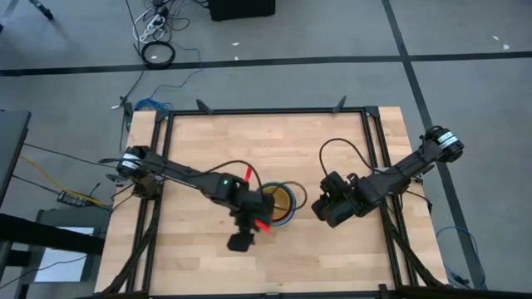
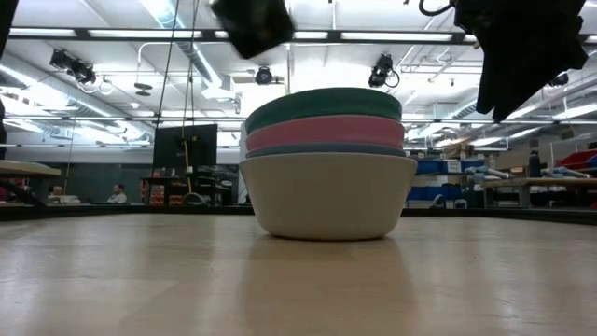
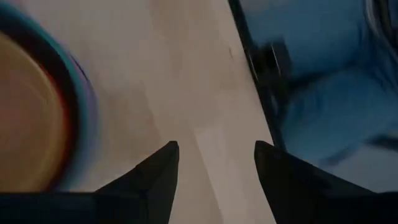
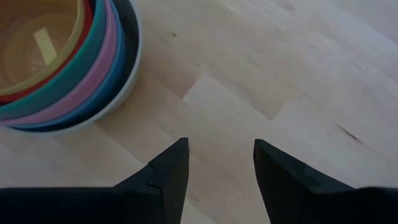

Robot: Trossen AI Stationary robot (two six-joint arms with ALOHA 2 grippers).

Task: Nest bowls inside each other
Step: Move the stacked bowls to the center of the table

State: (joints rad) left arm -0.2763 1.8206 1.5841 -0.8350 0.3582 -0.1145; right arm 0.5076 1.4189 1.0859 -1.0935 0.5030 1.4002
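Bowl stack (image 4: 62, 62) complete on the bench (image 4: 261, 68): rims run pale grey-white outermost, then blue, pink, teal, red-orange and yellow at the centre; we cannot make out a magenta one. In the low view the upper bowls sit tilted, lower at the left. Our left gripper (image 3: 216, 163) hangs beside the stack, fingers spread and empty, only bare bench between them. Our right gripper (image 4: 221, 158) hovers on the stack's other side, near but apart from it, fingers likewise parted with nothing held. We judge the nesting essentially done; the step in hand is bringing our left gripper over the stack. To do it well, we would keep the left arm high while swinging in, so no finger clips a rim.
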